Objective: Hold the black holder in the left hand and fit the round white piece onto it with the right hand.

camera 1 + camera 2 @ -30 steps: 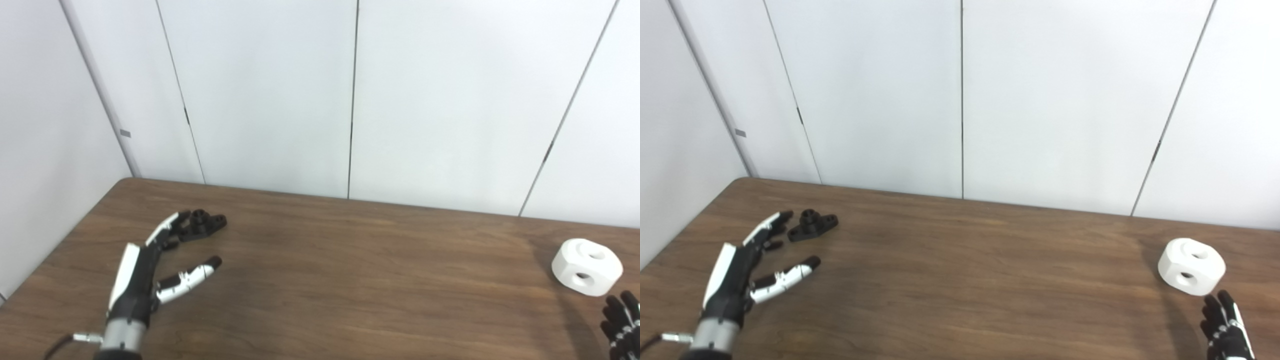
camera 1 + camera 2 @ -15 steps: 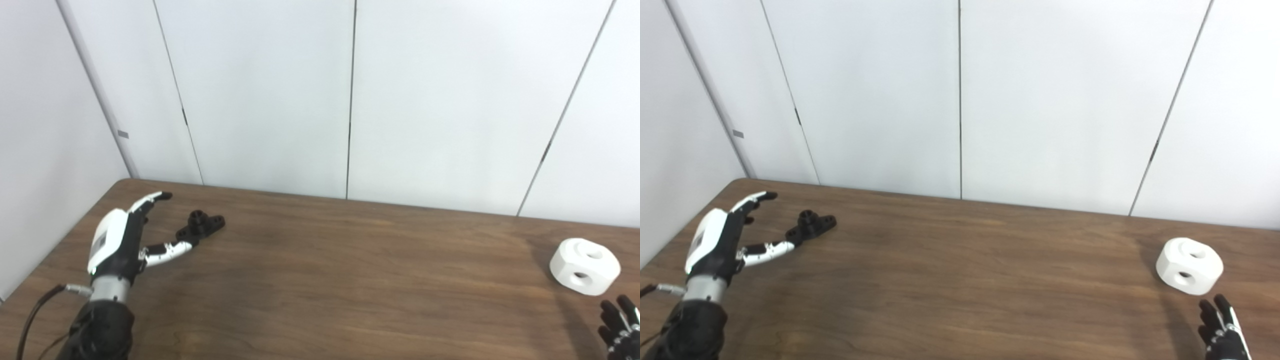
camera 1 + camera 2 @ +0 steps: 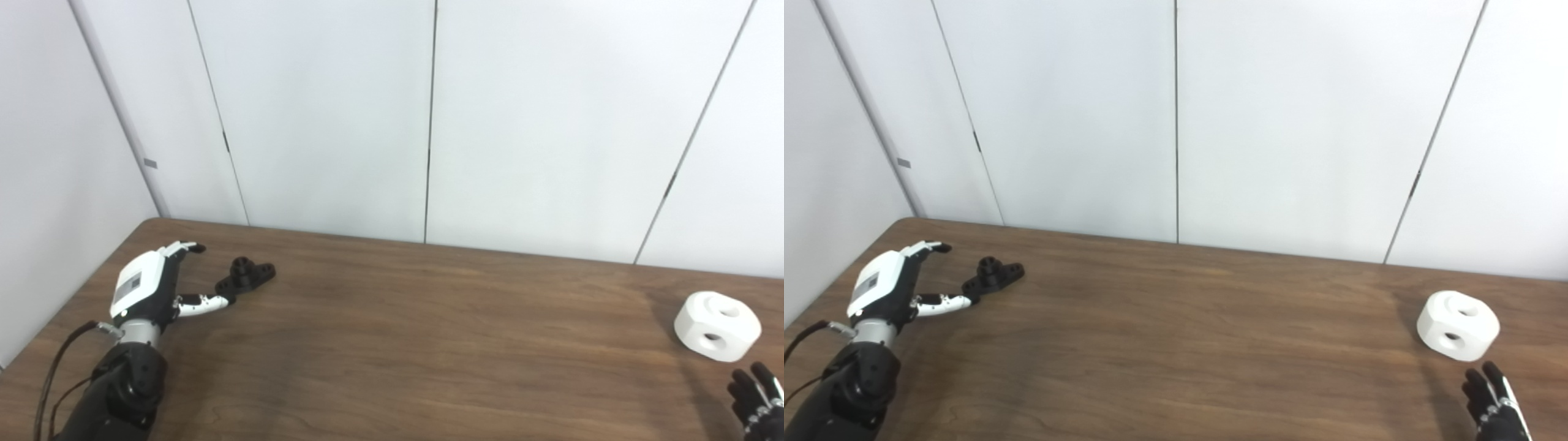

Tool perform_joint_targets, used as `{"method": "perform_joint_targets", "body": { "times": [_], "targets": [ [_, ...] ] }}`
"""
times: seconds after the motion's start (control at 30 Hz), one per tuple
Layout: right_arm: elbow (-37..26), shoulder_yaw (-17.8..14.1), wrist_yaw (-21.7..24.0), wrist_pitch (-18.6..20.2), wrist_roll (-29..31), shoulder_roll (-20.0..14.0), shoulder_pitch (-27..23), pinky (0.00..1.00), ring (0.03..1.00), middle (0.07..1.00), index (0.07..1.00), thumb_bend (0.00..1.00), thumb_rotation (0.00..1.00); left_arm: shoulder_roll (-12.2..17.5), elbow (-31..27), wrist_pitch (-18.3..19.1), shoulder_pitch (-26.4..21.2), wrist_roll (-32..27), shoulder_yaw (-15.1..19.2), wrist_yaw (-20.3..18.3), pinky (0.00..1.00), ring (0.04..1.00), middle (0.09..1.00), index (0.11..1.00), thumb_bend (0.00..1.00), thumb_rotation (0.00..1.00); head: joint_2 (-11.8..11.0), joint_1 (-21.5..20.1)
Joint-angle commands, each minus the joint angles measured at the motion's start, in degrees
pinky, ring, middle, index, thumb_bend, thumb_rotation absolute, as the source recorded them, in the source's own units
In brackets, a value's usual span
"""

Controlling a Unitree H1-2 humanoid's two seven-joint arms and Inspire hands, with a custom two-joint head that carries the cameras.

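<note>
The left hand (image 3: 147, 291) is lying spread and empty with its thumb tip just beside the black holder (image 3: 246, 277) ahead of it, apparently preparing a grasp, while the right hand (image 3: 1494, 404), fingers splayed and holding nothing, is waiting just short of the round white piece (image 3: 1458, 332) on the worktop (image 3: 429, 343).

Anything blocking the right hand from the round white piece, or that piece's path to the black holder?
Nothing visible. Right hand sits just short of the round white piece; only bare brown wooden table lies between it and the small black holder by the open left hand.
</note>
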Motion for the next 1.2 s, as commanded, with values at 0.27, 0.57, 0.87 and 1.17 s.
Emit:
{"method": "perform_joint_targets", "body": {
  "times": [0.27,0.57,0.87,1.17],
  "targets": [
    [0.9,0.4,0.1,0.5,1.4,1.6,2.6,1.00,0.959,0.948,0.970,0.65,0.84,2.0,5.5,-0.2,-7.0,0.7,-3.2,1.0,1.00,0.980,0.925,0.765,0.99,0.38,0.3,-0.2],
    [0.5,0.5,-0.2,0.4,0.8,1.7,2.9,1.00,0.953,0.940,0.977,0.64,0.84,1.1,8.4,1.9,-10.0,0.4,-5.0,0.9,1.00,0.971,0.920,0.760,0.96,0.36,0.6,-0.6],
    [0.3,0.3,-0.3,0.3,1.1,1.9,3.0,1.00,0.945,0.931,0.963,0.64,0.81,1.0,9.8,2.9,-10.9,-0.6,-5.8,0.4,1.00,0.969,0.918,0.748,0.94,0.35,0.7,-0.7],
    [0.0,0.3,-0.3,0.4,0.9,1.7,3.1,1.00,0.939,0.926,0.961,0.64,0.80,1.6,8.3,5.0,-10.3,0.7,-7.0,0.6,1.00,0.952,0.885,0.698,0.91,0.32,1.0,-0.6]
  ]
}}
